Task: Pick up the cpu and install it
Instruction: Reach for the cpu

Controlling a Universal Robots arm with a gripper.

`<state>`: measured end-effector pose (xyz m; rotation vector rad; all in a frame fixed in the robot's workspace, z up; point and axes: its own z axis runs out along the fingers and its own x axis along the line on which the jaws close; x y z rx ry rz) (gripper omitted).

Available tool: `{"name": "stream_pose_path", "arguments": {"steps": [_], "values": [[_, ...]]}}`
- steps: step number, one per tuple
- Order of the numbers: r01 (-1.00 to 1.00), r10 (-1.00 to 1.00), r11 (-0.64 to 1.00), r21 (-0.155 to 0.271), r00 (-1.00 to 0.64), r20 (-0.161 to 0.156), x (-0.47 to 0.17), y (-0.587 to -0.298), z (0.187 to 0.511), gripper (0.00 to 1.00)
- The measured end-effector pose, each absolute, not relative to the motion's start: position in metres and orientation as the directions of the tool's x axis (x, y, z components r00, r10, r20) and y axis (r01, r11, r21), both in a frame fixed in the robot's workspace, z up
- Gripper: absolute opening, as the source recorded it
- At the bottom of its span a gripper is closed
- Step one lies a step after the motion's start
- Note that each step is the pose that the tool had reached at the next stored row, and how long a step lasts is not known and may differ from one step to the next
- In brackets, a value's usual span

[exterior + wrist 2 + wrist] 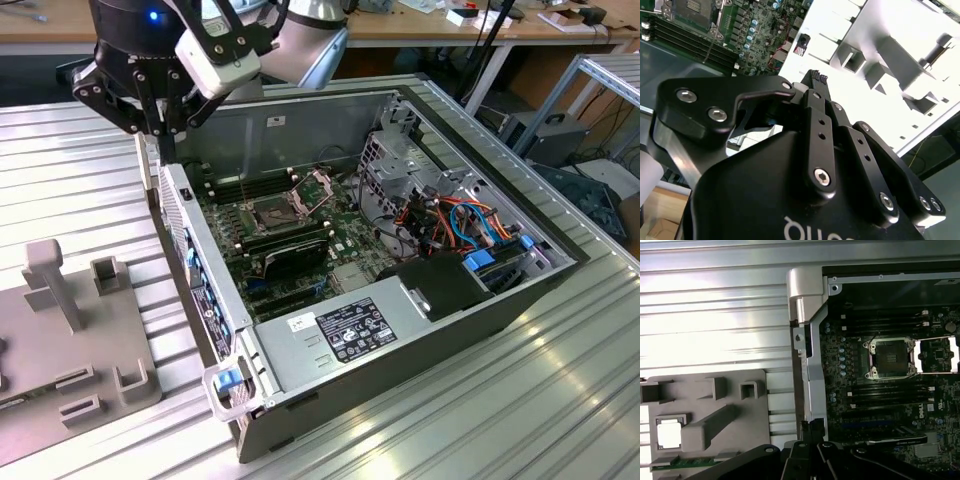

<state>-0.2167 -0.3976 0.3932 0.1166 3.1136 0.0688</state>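
So the gripper (163, 140) is hanging right over the side wall of the open computer case (470, 330), on the exterior view's left. Fingers look pressed together with nothing between them; you can see the tips in both wrist views (816, 76) (813, 424).

The cpu (669, 434) is sitting in a square pocket of the grey fixture block (740, 410), out on the table and well apart from the claw. The socket (890, 357) on the motherboard is bare, with its load plate (939, 355) flipped open beside it.

Everything sits on a ribbed aluminium table (80, 170). Behind it are wooden workbenches (420, 25) with clutter on them, and another tower (555, 135) stands off at the exterior view's right.

Inside the case the socket has memory slots (885, 320) on either side. Then there's the power supply (340, 335) at the near end, a black shroud (445, 280), and a tangle of orange and blue cables (465, 225). The case's metal wall (810, 340) stands between fixture and socket, and the fixture has a tall post (50, 280) sticking up.
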Motion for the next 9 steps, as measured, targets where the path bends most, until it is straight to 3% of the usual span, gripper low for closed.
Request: {"name": "stream_pose_path", "arguments": {"steps": [9], "values": [[0.074, 0.075, 0.996, 0.045, -0.997, -0.023, -0.229, -0.398, 0.393, 0.11]]}}
